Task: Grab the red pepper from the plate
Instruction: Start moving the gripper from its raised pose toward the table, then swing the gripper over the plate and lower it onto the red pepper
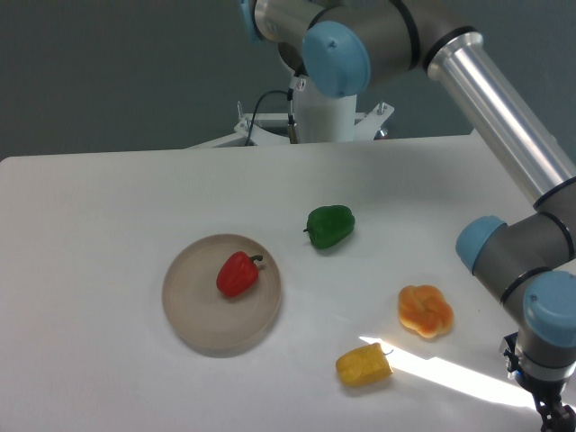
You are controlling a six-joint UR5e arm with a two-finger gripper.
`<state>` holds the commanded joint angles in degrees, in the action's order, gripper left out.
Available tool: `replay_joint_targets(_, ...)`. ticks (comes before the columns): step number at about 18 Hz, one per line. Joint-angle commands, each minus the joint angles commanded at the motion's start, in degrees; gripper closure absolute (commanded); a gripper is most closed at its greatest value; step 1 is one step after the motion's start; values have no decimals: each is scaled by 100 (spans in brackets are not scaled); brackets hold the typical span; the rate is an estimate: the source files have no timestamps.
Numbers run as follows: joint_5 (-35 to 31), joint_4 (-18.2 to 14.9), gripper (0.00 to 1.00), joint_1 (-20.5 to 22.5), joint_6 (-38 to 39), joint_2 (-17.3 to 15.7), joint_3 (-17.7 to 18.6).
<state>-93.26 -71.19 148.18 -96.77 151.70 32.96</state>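
Observation:
The red pepper (238, 274) lies on its side on the plate (202, 315), toward the plate's upper right, its dark stem pointing right. The plate is a round beige-pink disc left of the table's middle. My gripper is at the bottom right corner of the view, far to the right of the plate; only its wrist and top show, and the fingers run off the lower edge.
A green pepper (330, 226) sits up and right of the plate. An orange-brown bread roll and a yellow pepper (364, 365) lie to the right. The arm's silver link (504, 108) crosses the upper right, and its base (324, 117) stands at the table's far edge.

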Motion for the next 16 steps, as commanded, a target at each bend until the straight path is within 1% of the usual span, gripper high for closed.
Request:
replay_joint_targets(4, -8, 0, 0, -44, 167, -35, 9)
replay_joint_targets(6, -8, -9, 0, -158, 185, -88, 53)
replay_joint_targets(9, -8, -17, 0, -211, 289, -307, 351)
replay_joint_targets(11, -8, -26, 0, -342, 413, -439, 527)
replay_joint_targets(12, -8, -26, 0, -430, 552, -561, 728)
replay_joint_targets(13, 0, -18, 0, -483, 728, -745, 1017)
replay_joint_targets(15, 70, -44, 0, -579, 1027, -1036, 1387)
replay_joint_targets(16, 201, -87, 0, -650, 1316, -1298, 1737)
